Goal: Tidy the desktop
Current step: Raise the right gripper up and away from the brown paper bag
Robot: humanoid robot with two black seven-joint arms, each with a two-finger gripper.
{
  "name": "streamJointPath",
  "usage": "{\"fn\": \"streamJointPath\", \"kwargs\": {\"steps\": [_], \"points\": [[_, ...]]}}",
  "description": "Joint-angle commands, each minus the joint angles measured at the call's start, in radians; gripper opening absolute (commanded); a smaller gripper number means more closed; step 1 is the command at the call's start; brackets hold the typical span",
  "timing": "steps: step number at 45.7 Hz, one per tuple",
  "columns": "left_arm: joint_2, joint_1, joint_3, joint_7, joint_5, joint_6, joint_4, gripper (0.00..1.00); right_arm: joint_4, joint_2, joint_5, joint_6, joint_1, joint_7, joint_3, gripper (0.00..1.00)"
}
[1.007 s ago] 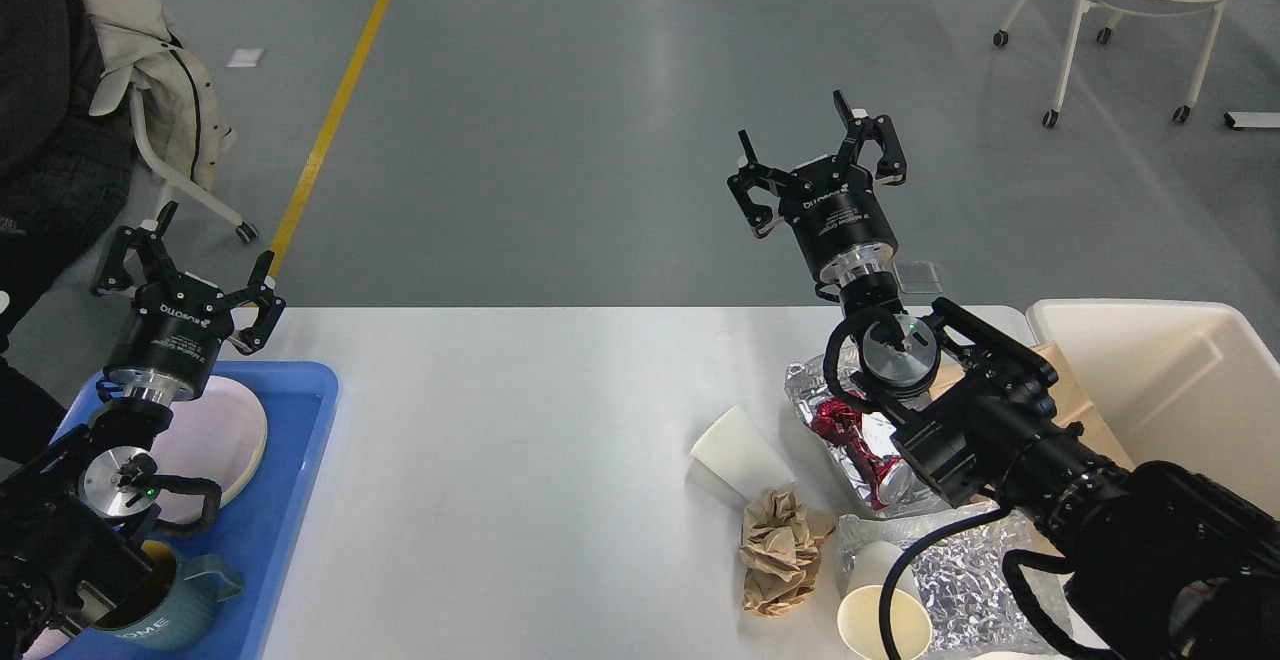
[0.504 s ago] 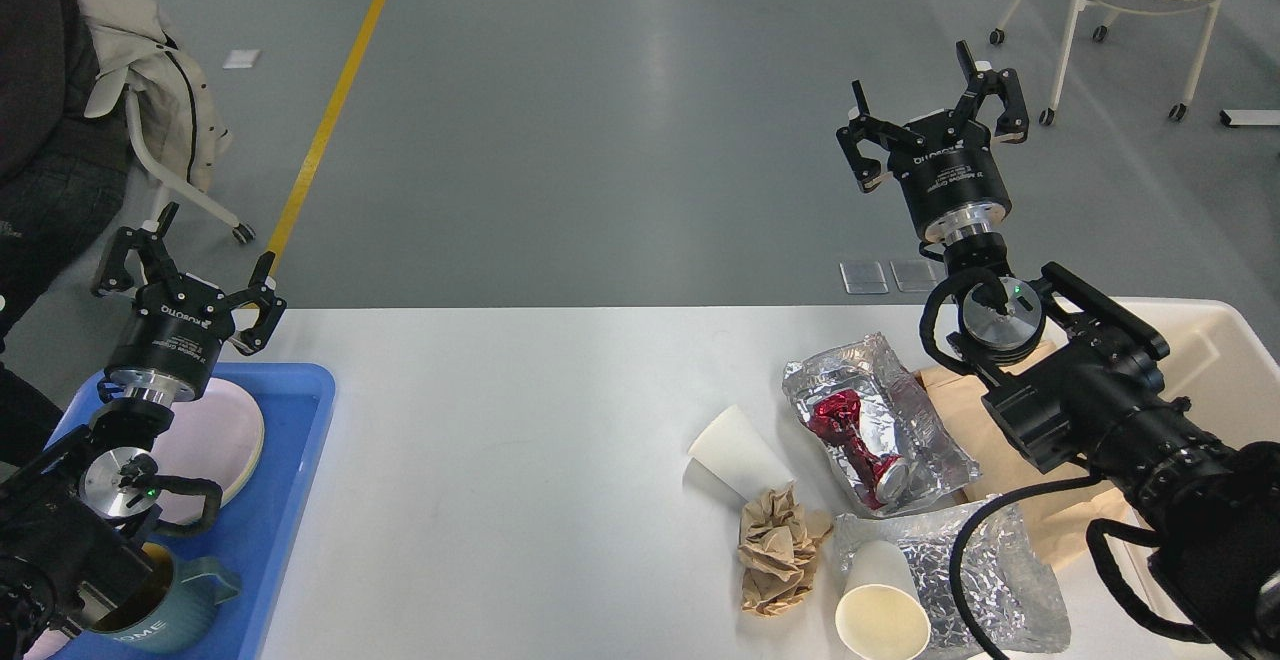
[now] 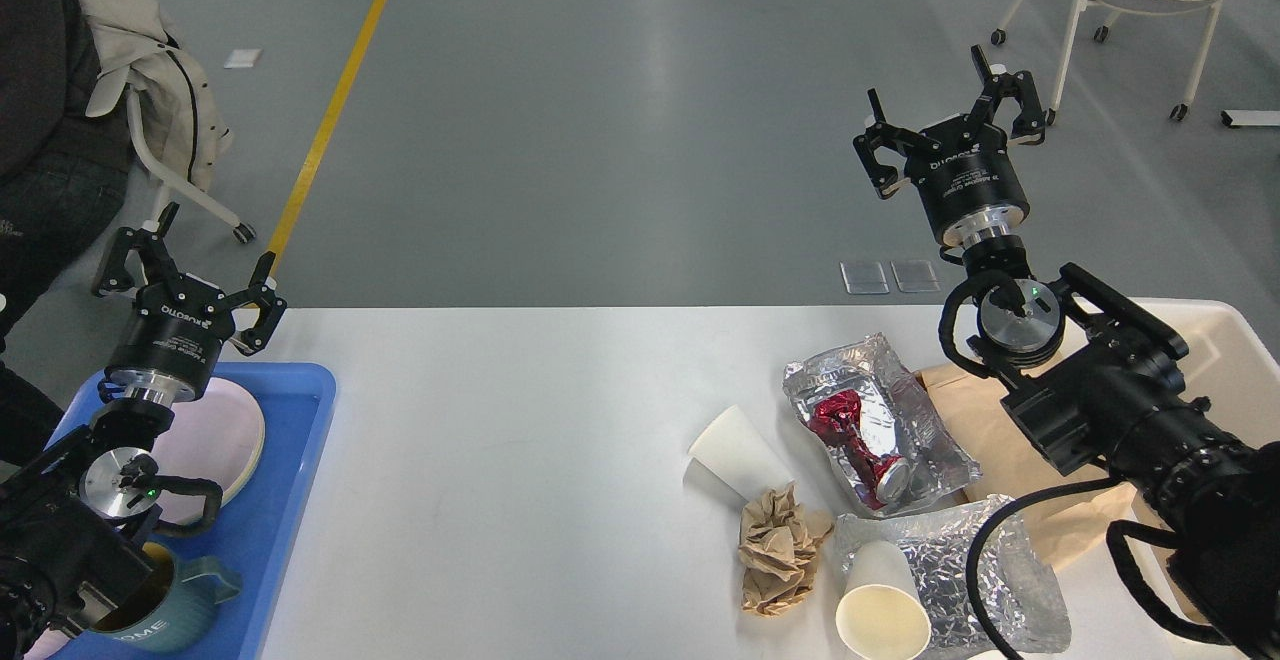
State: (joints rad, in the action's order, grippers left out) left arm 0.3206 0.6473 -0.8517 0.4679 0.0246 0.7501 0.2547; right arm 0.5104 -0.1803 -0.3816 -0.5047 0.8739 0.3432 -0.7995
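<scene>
The white desktop (image 3: 520,440) spans the view. On its right lie a tipped white paper cup (image 3: 735,455), a crumpled brown paper ball (image 3: 775,550), a silver foil bag (image 3: 875,420) with a crushed red can (image 3: 865,445) on it, a second foil bag (image 3: 960,565), another paper cup (image 3: 880,605) and brown paper (image 3: 985,420). My right gripper (image 3: 955,105) is open and empty, held high beyond the table's far edge. My left gripper (image 3: 188,258) is open and empty above the far left corner.
A blue tray (image 3: 290,460) at the left holds a pale plate (image 3: 215,435) and a teal mug (image 3: 165,605). A cream-white bin (image 3: 1225,325) stands at the right edge, partly hidden by my right arm. Chairs stand on the grey floor beyond.
My right arm has swung right and up, away from above the foil bag and can; these now show fully. The left arm has not moved.
</scene>
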Motion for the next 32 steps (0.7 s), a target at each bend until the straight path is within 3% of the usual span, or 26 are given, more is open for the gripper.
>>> {"fn": "streamJointPath", "kwargs": {"steps": [1, 18, 24, 32], "points": [[0.000, 0.002, 0.000, 0.000, 0.000, 0.000, 0.000, 1.00, -0.003, -0.001, 0.000, 0.000, -0.006, -0.003, 0.003, 1.00], [0.000, 0.000, 0.000, 0.000, 0.000, 0.000, 0.000, 1.00, 0.002, 0.004, 0.032, 0.055, 0.034, -0.061, 0.069, 1.00], [0.000, 0.000, 0.000, 0.000, 0.000, 0.000, 0.000, 1.00, 0.014, -0.014, 0.190, 0.121, 0.171, -0.170, 0.357, 1.00], [0.000, 0.000, 0.000, 0.000, 0.000, 0.000, 0.000, 1.00, 0.184, -0.117, 0.438, 0.132, 0.503, -0.253, 0.983, 1.00]]}}
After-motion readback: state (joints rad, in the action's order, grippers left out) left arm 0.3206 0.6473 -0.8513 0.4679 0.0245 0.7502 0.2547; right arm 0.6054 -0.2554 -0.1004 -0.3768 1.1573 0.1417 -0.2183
